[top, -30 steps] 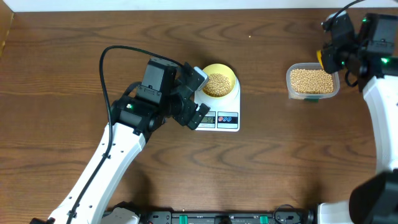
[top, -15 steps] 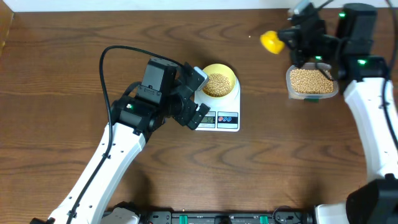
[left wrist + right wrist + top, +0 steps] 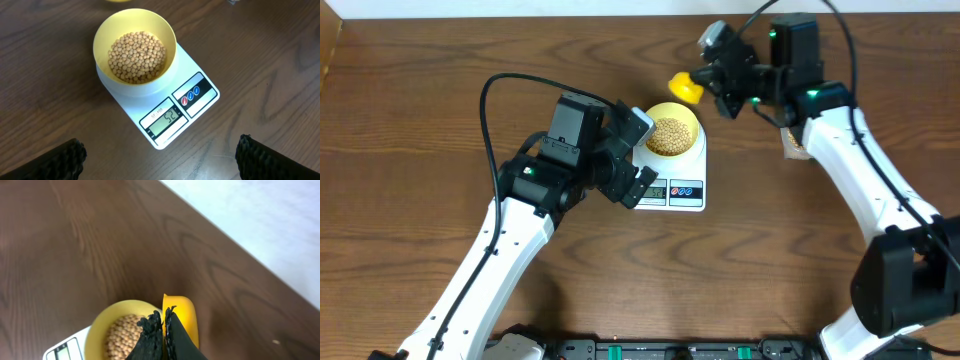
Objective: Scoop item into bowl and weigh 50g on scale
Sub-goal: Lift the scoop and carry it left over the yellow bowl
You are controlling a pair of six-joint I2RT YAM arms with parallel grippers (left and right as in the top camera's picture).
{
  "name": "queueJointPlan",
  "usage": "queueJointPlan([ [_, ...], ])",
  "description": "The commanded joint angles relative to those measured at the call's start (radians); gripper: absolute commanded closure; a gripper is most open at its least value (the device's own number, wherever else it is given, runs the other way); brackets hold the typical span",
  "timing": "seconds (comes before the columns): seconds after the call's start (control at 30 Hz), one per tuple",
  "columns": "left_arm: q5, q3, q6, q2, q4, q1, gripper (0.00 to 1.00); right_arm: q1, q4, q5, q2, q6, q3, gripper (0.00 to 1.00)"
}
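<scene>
Pale yellow round bowl of beige beans, set on white digital scale; bright yellow scoop, clamped in right gripper at bowl's one o'clock, best dipped shallowly; left gripper splayed, empty.

One bowl, one scale, one scoop, beans beyond counting.

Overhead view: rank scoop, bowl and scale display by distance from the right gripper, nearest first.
1. Scoop: held in the right gripper, just past the bowl's far edge.
2. Bowl: on the scale's far end, toward the table's front from the gripper.
3. Scale display: at the scale's front end, beyond the bowl.
</scene>
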Motion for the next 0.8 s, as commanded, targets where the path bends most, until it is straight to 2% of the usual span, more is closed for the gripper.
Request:
queueJointPlan([
  [0.0,0.01,-0.007,0.017,0.007,-0.001,0.003,0.02,0.035,0.007,-0.018,0.005,0.006,0.005,0.99],
  [0.77,0.01,-0.007,0.017,0.007,-0.001,0.003,0.02,0.08,-0.021,0.005,0.076,-0.02,0.005,0.99],
])
